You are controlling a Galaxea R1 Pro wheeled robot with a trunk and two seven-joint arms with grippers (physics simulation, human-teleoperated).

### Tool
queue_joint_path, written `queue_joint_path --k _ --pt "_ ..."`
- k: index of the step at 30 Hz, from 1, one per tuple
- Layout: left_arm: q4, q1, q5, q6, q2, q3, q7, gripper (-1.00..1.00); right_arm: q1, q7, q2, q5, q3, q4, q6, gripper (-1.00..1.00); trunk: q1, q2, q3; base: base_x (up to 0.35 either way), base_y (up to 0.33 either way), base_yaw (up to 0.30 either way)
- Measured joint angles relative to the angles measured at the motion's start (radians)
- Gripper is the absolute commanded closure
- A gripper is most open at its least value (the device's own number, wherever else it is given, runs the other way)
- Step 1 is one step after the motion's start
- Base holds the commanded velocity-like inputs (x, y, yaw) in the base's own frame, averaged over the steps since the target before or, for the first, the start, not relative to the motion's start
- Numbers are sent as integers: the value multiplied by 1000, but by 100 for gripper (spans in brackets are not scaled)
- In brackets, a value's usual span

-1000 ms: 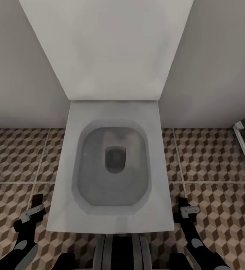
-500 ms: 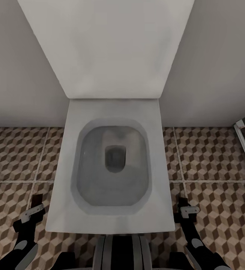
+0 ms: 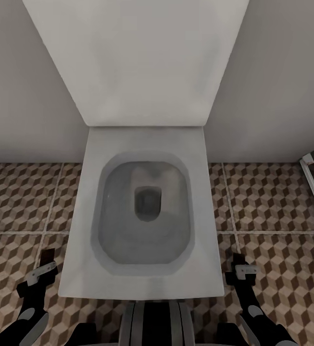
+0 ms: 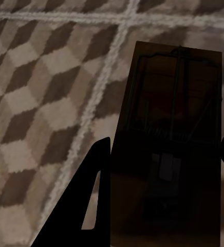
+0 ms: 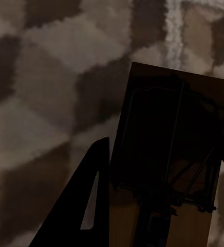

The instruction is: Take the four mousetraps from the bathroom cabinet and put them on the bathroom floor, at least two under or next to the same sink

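Both arms low by the toilet, a trap in each gripper

The left gripper [image 3: 46, 262] at the lower left of the frame and the right gripper [image 3: 239, 263] at the lower right each had its fingers clamped on a small flat dark-brown mousetrap [image 4: 171, 154] with wire parts, second mousetrap [image 5: 171, 170] on the right. Both hung flat just over the brown-and-beige cube-pattern tiled floor [image 3: 272, 202], probably so they could go down level without flipping. The arms reached down either side of the white square toilet [image 3: 142, 211], wrists pointed at the tiles. No sink around here, so I'd guess this wasn't the drop spot.
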Motion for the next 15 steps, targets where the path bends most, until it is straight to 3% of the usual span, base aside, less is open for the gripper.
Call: queue_joint_path --k 7,11,15 --pt "0 0 0 0 0 -1 0 100 0 1 0 2 -1 0 0 100 0 0 0 0 0 0" --pt "0 0 0 0 0 -1 1 100 0 2 0 2 -1 0 0 100 2 -1 -15 0 0 0" --pt "0 0 1 0 0 -1 0 100 0 1 0 2 -1 0 1 100 2 -1 -15 0 0 0"
